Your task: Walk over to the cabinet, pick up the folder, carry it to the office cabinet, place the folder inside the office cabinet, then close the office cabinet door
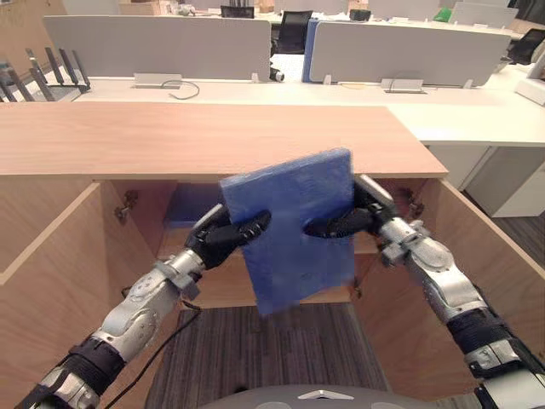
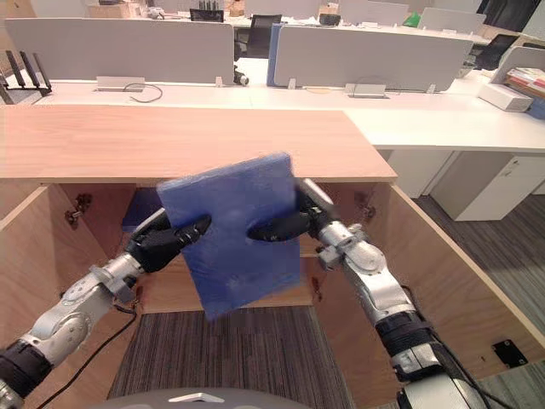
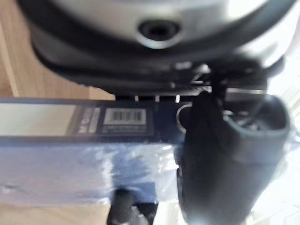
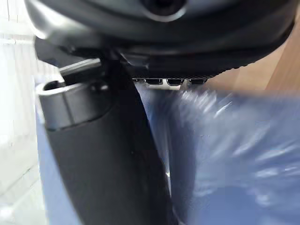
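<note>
My left hand (image 1: 217, 239) and right hand (image 1: 356, 218) pinch the blue folder (image 1: 294, 200); I'd straighten it, then ease it into the cabinet (image 1: 170, 136).

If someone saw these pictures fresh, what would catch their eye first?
A tilted blue folder, pinched on one side by the left robot hand and on the other by the right robot hand. Behind it stands the wooden cabinet, both doors swung open.
</note>
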You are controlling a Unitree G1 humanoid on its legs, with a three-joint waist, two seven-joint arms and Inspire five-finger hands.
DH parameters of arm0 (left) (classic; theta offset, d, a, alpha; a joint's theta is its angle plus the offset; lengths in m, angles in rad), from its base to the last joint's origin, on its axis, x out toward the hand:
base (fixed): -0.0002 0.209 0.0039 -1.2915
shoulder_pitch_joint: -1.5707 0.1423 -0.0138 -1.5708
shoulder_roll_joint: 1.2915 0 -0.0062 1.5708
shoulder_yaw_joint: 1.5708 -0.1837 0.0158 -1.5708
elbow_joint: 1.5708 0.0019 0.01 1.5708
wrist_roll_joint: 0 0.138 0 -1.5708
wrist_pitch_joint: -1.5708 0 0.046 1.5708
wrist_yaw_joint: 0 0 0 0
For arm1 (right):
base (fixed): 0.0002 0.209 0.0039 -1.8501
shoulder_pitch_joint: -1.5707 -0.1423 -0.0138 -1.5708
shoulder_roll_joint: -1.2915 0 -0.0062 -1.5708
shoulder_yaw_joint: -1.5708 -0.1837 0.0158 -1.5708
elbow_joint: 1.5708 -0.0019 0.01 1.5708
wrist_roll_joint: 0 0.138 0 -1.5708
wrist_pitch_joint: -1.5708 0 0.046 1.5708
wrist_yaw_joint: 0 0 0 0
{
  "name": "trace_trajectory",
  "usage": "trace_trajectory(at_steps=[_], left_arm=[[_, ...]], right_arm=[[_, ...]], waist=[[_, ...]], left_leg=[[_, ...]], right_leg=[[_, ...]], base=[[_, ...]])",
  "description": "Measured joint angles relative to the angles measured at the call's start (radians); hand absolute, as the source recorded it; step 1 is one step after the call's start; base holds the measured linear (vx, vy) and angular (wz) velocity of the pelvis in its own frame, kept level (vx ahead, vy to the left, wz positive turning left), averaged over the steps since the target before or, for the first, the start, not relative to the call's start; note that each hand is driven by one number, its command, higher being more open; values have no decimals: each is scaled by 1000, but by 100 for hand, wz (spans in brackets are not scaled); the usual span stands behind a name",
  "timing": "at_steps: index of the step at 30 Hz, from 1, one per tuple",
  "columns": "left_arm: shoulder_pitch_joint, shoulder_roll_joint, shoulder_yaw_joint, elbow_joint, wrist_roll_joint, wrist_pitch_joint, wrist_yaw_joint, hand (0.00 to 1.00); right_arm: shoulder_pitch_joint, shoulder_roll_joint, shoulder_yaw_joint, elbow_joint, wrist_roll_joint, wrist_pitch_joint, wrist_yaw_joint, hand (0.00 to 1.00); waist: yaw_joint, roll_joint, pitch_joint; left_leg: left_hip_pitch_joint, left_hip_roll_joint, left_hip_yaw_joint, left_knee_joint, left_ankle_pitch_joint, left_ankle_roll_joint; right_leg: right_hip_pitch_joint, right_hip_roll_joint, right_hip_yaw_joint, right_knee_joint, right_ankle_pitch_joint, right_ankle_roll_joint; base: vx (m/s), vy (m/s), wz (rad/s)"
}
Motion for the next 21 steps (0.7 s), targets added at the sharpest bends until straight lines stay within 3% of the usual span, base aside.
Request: trace_trajectory(at_steps=[12, 13, 21], left_arm=[[-19, 1, -31, 42, -23, 20, -24, 0], [-19, 1, -30, 43, -20, 29, -24, 0], [-19, -8, 15, 43, -14, 42, -24, 0]], right_arm=[[-58, -41, 102, 98, 249, 0, 2, 100], [-58, -41, 117, 116, 285, 0, 2, 0], [-58, -49, 181, 147, 377, 6, 47, 0]], waist=[[10, 3, -2], [11, 3, -2], [1, 4, -2]], left_leg=[[-34, 11, -9, 3, 9, -9], [-34, 11, -9, 4, 9, -8], [-33, 15, -10, 5, 7, -12]], right_leg=[[-17, 14, -7, -23, 19, -8], [-16, 14, -7, -27, 19, -8], [-10, 17, -8, -40, 20, -10]], base=[[-5, -6, 2], [0, 0, 0], [0, 0, 0]])
